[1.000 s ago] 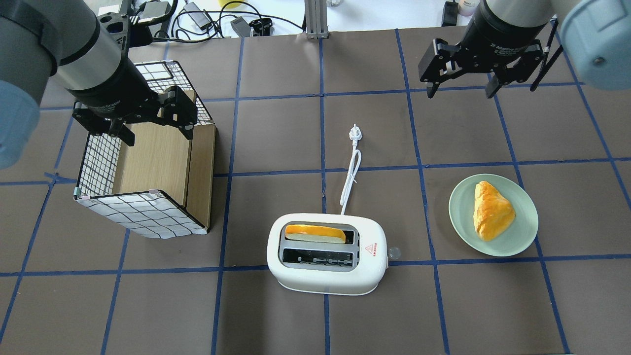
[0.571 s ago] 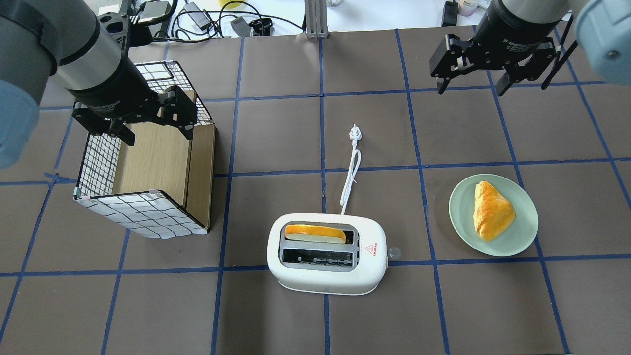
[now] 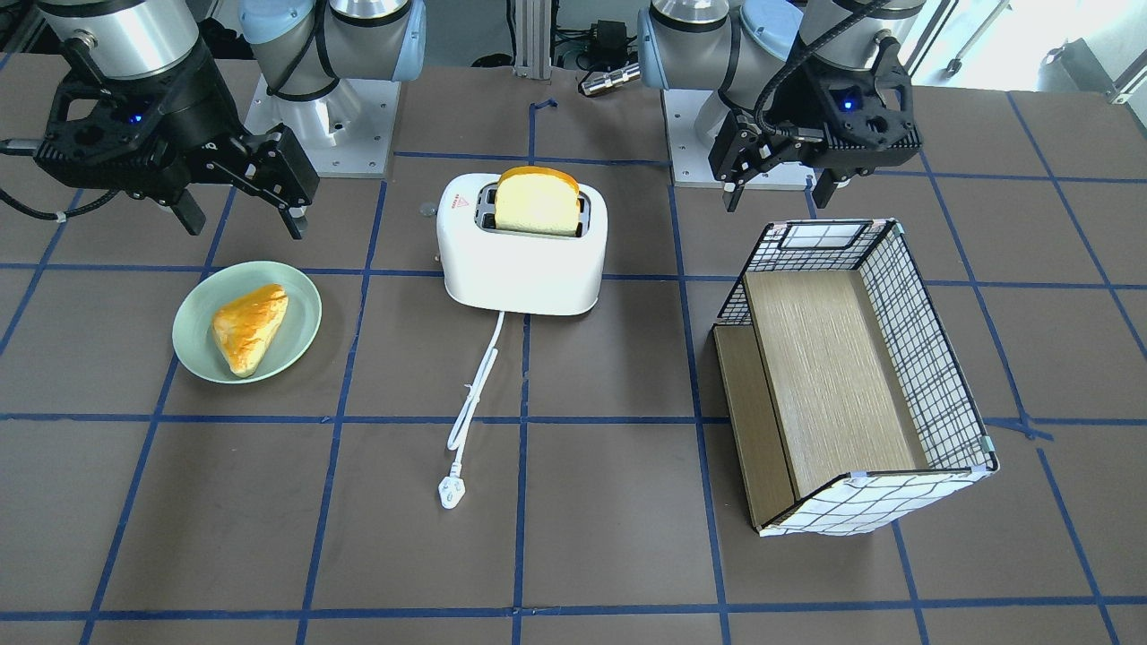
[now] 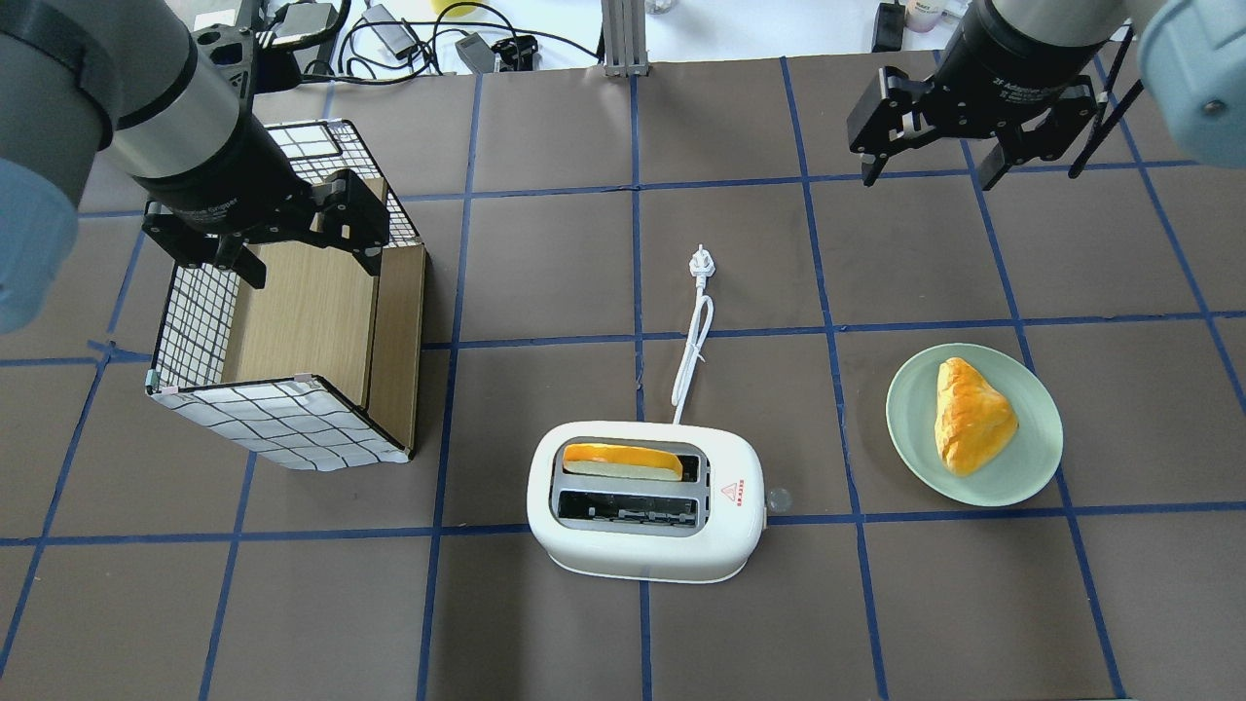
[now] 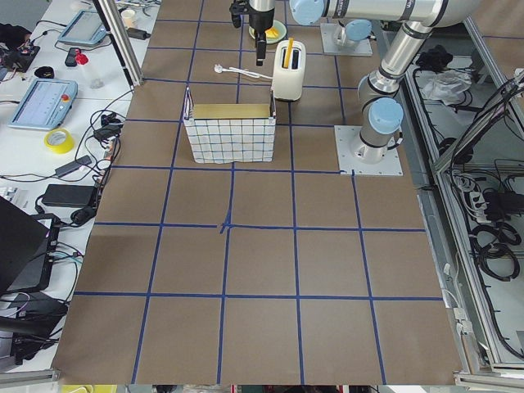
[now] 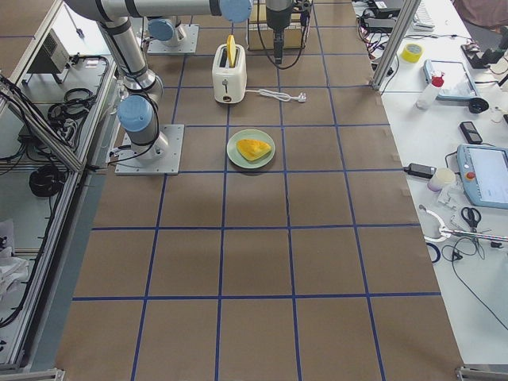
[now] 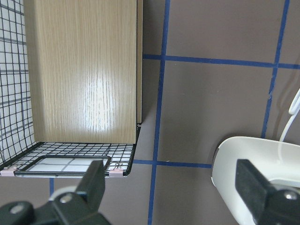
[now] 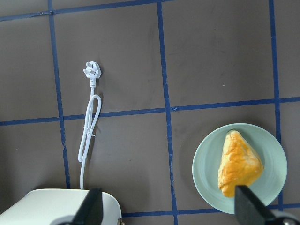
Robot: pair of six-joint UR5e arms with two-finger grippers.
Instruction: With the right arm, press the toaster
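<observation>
In the view from above, I see the toaster (image 4: 647,501) standing on the brown table (image 4: 545,292), a bit below the middle of the frame. It is white and round at the corners. One slice of bread (image 4: 623,460) sits in the slot farther up the frame. The other slot shows only its metal parts. In the front view the bread sticks up high out of its slot. A small red triangle (image 4: 733,492) is on the toaster's top, near its right end. The little knob (image 4: 778,500) pokes out just beside that end. The white cord (image 4: 693,350) runs from the toaster up the frame and ends in a plug (image 4: 699,263) lying flat on the table.

My right arm (image 4: 1192,68) comes in at the upper right corner. Its right gripper (image 4: 930,175) hangs over the table with its two black fingers spread wide, and there is nothing between them. It is well apart from the toaster, up and to the right of it. In its wrist view only a corner of the toaster shows, at the lower left.

The left gripper (image 4: 311,268) is at the upper left, also spread wide with nothing in it. It hangs over a wire basket (image 4: 282,424) with wooden boards inside.

A green plate (image 4: 1032,477) lies to the right of the toaster, apart from it, with a golden pastry (image 4: 969,414) on it.
</observation>
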